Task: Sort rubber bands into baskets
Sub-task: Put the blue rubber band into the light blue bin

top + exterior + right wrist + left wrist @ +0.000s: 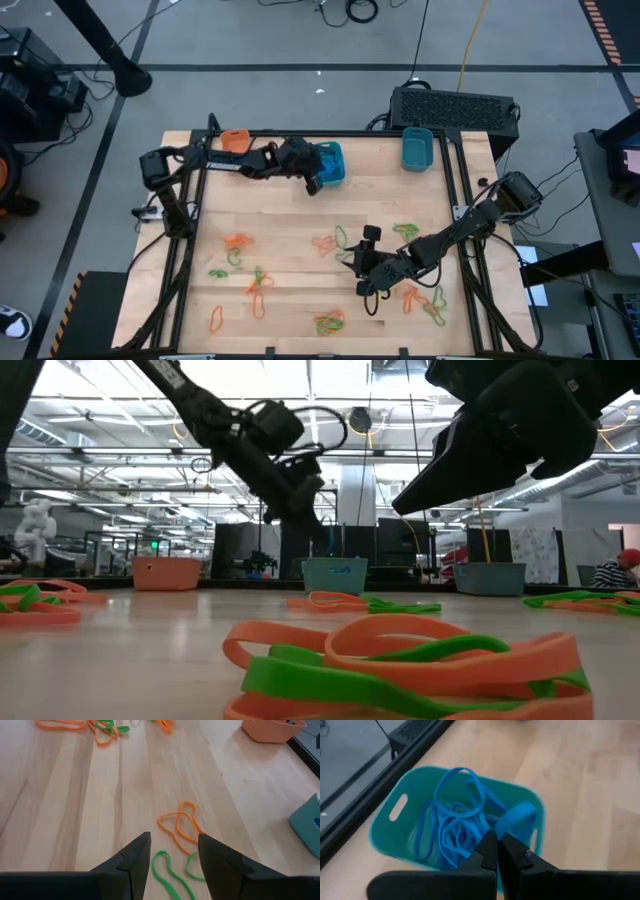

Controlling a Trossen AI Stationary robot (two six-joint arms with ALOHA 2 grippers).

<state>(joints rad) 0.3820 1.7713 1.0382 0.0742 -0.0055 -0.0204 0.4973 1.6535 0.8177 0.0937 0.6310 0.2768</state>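
While the left gripper point(314, 186) hung with fingers pressed together on a blue band, over the middle teal basket point(331, 163) of blue bands point(455, 827), orange and green bands point(237, 243) scattered nearer, right gripper point(363, 262) parted, empty, above them.

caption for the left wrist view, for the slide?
Left claw shut above the teal basket filled with blue rubber bands.

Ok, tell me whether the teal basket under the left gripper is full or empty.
Partly filled. The left wrist view shows several blue bands piled inside the basket, with its walls still rising above them. The left gripper is shut above it.
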